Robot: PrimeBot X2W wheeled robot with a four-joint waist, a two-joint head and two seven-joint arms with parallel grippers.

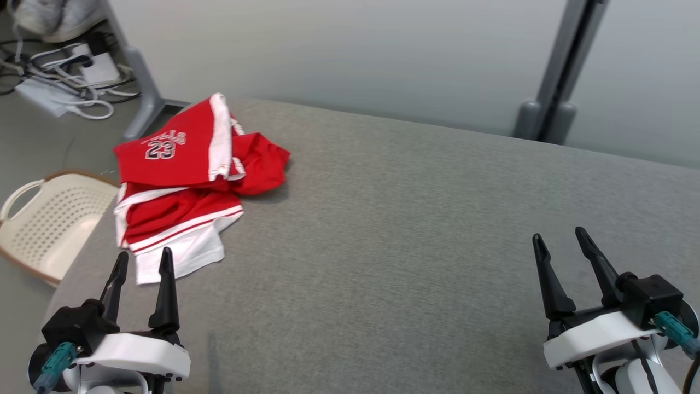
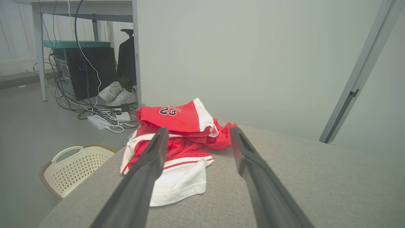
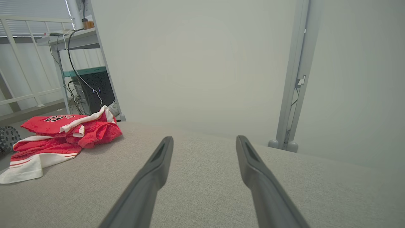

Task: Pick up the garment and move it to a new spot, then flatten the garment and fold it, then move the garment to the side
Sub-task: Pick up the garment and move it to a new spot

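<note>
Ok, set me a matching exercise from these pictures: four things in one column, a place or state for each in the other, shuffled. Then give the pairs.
Things:
1. garment
2. basket
3. left pincer
4. right pincer

Places or states:
A. cream and perforated, down beside the left edge of the table
B. open, over bare grey surface, far from the red cloth
C. crumpled in a heap at the table's far left
D. open, pointing at a white hem

Pairs: 1-C, 2-A, 3-D, 4-B
</note>
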